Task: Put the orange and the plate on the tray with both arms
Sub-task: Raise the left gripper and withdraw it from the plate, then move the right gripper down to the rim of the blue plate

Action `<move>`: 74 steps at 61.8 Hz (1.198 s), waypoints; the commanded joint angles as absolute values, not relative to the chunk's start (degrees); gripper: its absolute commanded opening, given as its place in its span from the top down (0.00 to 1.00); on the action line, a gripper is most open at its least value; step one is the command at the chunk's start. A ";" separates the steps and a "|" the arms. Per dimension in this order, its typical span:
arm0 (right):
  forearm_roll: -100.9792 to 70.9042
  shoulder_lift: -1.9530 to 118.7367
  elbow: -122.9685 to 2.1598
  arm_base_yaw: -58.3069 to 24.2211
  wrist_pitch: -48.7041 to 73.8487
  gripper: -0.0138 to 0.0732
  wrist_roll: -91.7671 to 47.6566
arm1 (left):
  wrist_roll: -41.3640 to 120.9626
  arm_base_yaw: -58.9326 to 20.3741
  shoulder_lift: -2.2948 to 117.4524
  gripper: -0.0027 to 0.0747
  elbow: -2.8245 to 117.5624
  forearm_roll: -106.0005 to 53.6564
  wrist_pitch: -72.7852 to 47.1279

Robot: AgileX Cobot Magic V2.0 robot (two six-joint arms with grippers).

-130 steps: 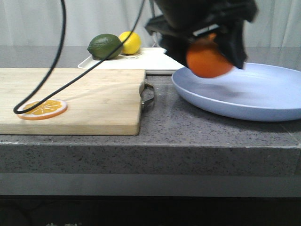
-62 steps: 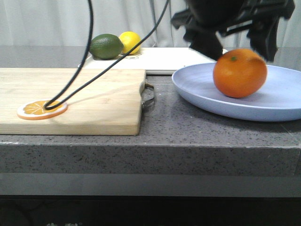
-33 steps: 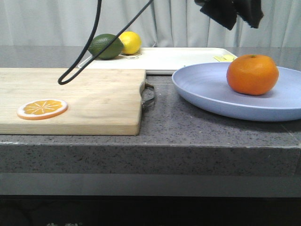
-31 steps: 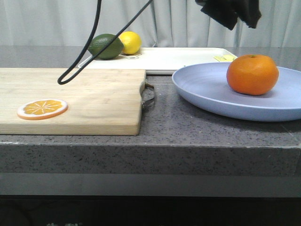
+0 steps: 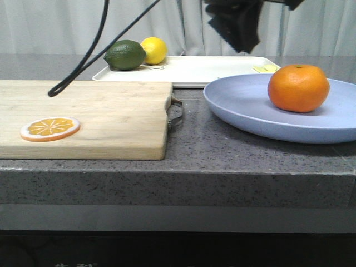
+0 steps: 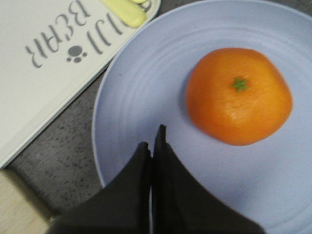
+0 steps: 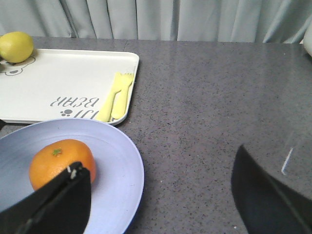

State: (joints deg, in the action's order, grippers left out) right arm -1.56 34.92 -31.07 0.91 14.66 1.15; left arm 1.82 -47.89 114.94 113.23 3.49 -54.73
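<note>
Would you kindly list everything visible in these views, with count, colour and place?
orange: one, bright orange, resting on the plate.
plate: one, pale lavender-blue, on the counter at front right.
tray: one, cream-white, behind the plate, grey lettering.
lemon: one, yellow, on the tray's far left corner.
lime: one, dark green, beside the lemon.
cutting board: one, light wood, front left.
orange slice: one, orange, on the board.
counter: one, grey speckled.
left gripper: black, shut, above the plate.
right gripper: black, open, beside the plate.
</note>
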 commanded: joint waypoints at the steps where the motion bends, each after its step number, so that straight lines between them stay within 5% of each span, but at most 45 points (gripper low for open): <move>1: -1.19 35.24 -33.13 1.18 9.66 0.15 1.06 | -1.48 -45.35 110.10 0.99 115.21 4.96 -55.10; 31: -1.19 35.24 -33.13 1.18 9.66 0.15 1.06 | -4.12 -27.69 102.95 0.99 109.33 4.75 -63.26; 74: -1.19 35.29 -33.13 1.13 7.67 0.15 1.06 | -8.94 -13.25 65.29 0.99 62.24 4.63 -38.17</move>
State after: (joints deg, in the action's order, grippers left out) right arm -1.56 34.92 -31.07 0.91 12.95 1.15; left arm -8.04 -13.45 73.01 66.33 4.78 -45.58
